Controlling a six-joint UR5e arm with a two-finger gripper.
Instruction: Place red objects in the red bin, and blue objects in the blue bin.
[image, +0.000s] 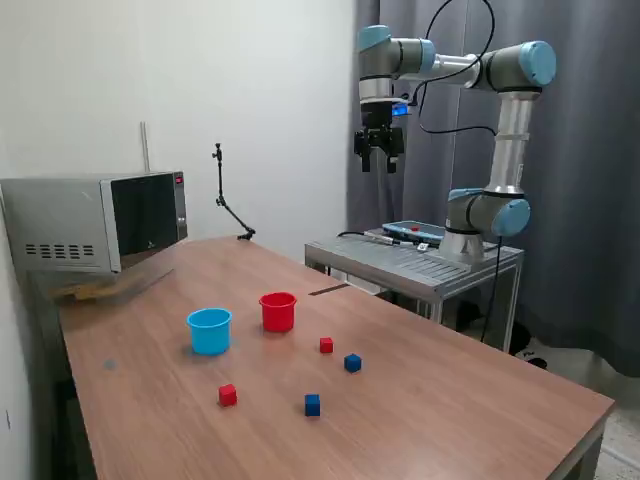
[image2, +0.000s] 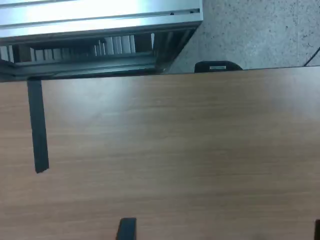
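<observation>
Four small cubes lie scattered on the wooden table (image: 450, 400), all of them outside the cups. One red cube (image: 326, 345) sits near the red cup (image: 278, 311), a little toward the exterior view's right and nearer the camera, with a dark blue cube (image: 352, 363) just beside it on that same side. The second red cube (image: 228, 395) lies closer to the front edge, below the light-blue cup (image: 209, 330), and the second dark blue cube (image: 313, 404) rests to the exterior view's right of it, apart from it. The two cups stand upright side by side near the middle of the table, the light-blue one on the exterior view's left, the red one on the right, close together but not touching. The gripper (image: 379, 160) hangs high above the far edge of the table, well apart from every cube and cup, its fingers pointing down with a gap visible between them and nothing held. In the wrist view only bare wood grain, a dark strip and the table's far edge show, with a metal stand (image2: 100, 30) and speckled floor beyond. The arm's base sits on that metal stand behind the table; a microwave (image: 100, 220) stands at the exterior view's left corner, and a thin black jointed rod stand (image: 228, 205) rises near the wall.
</observation>
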